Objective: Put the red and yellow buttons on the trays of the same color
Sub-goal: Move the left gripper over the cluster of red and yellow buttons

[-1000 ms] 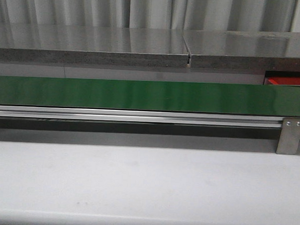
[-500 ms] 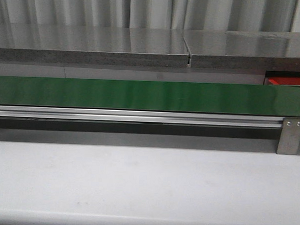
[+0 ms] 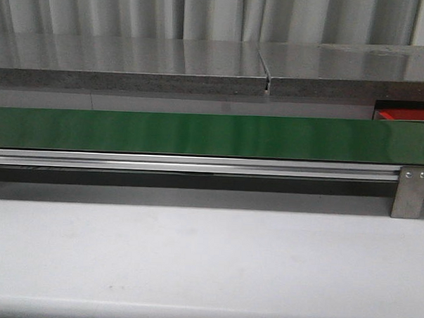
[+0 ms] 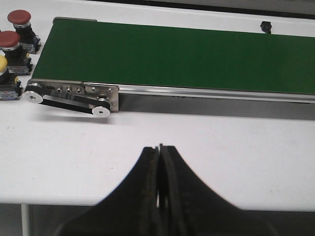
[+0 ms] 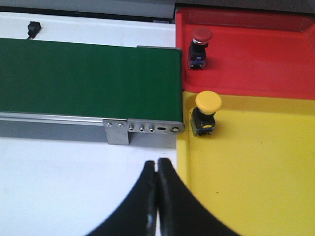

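The left pincer (image 4: 159,147) has its fingers pressed together, holding nothing, above the white counter (image 4: 197,152). The right pincer (image 5: 157,162) is also together and empty. Near it, one red button (image 5: 200,46) stands on the red tray (image 5: 256,54) and one yellow button (image 5: 206,112) on the yellow tray (image 5: 246,172), both beside the green belt (image 5: 88,81). At the belt's other end wait two red buttons (image 4: 19,29) and a yellow one (image 4: 6,78).

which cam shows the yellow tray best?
Right wrist view: the yellow tray fills its lower right, a yellow button standing on it beside the red tray. Front view shows only a red sliver at the far right, nothing yellow. Left wrist view shows no tray.
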Tool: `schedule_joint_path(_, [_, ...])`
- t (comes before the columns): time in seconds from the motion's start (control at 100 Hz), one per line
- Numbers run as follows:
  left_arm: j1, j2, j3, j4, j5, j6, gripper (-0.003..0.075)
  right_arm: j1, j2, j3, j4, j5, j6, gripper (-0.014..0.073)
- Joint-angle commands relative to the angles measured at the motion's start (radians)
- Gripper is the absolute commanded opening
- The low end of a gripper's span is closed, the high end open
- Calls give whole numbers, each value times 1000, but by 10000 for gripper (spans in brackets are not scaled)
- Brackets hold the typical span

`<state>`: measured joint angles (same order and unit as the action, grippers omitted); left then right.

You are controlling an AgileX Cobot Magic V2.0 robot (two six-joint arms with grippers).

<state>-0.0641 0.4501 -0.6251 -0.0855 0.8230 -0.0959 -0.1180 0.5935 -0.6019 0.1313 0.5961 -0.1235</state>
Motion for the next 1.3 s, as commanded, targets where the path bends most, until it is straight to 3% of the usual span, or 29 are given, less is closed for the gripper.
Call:
schedule_joint_path(0.0, [2,4,-25,-12,-67,-9,-20,-1,0,-24,-4,-66,0,-117])
schedule_joint_path(0.38, [2,11,-25,8,-127,-9,-20,-1,0,-24,-4,-66,0,-117])
schedule_joint_path(0.56, [9,100,-32,33,-172,-9,-20,-1,0,-24,-4,-66,0,-117])
schedule_joint_path(1.07, [308,489,-235,-5,-236,-9,-16,-1,0,-24,-4,-66,0,-117])
schedule_joint_path(1.16, [326,560,-281,-5,-231,-9,61,-1,0,-24,-4,-66,0,-117])
schedule_joint_path(1.21, [337,600,-306,-5,-221,-9,155,-1,0,-24,-4,-66,0,-117])
schedule_joint_path(1.29, [353,660,-346,-17,-208,-9,373,-1,0,-24,-4,-66,0,-117])
